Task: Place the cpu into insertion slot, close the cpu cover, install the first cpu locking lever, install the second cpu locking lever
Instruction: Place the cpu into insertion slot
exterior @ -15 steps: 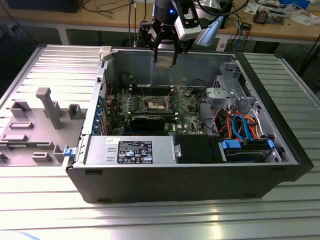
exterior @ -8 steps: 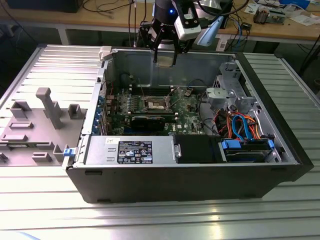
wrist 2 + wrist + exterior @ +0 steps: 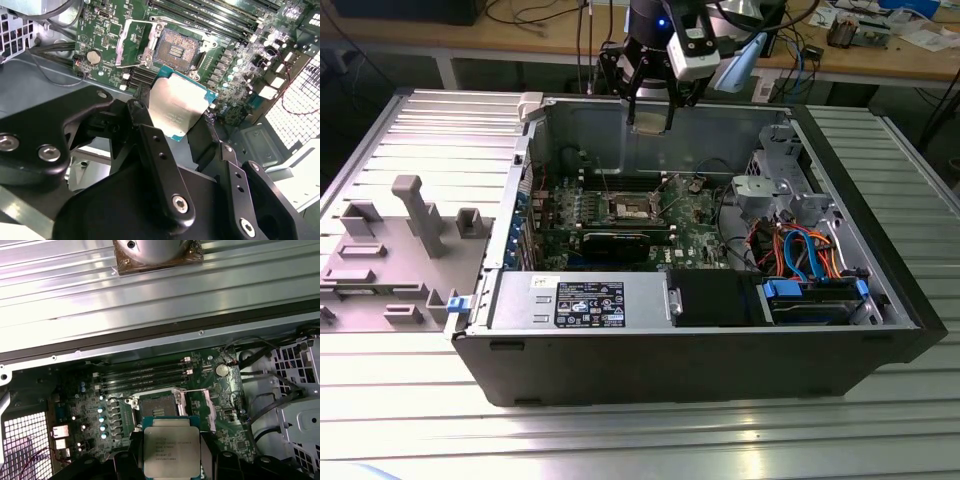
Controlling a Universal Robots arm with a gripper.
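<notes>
Gripping the cpu [image 3: 177, 107] by two opposite edges, the jaws hold it in the air above the open insertion slot [image 3: 175, 50]; light, stiff and thin, it looks slick on top and probably fragile underneath, so the edges suit best.

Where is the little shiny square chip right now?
In the second wrist view the cpu is pinched in the robot's hand, held in the air over the green motherboard, close to the open socket but not in it.
</notes>
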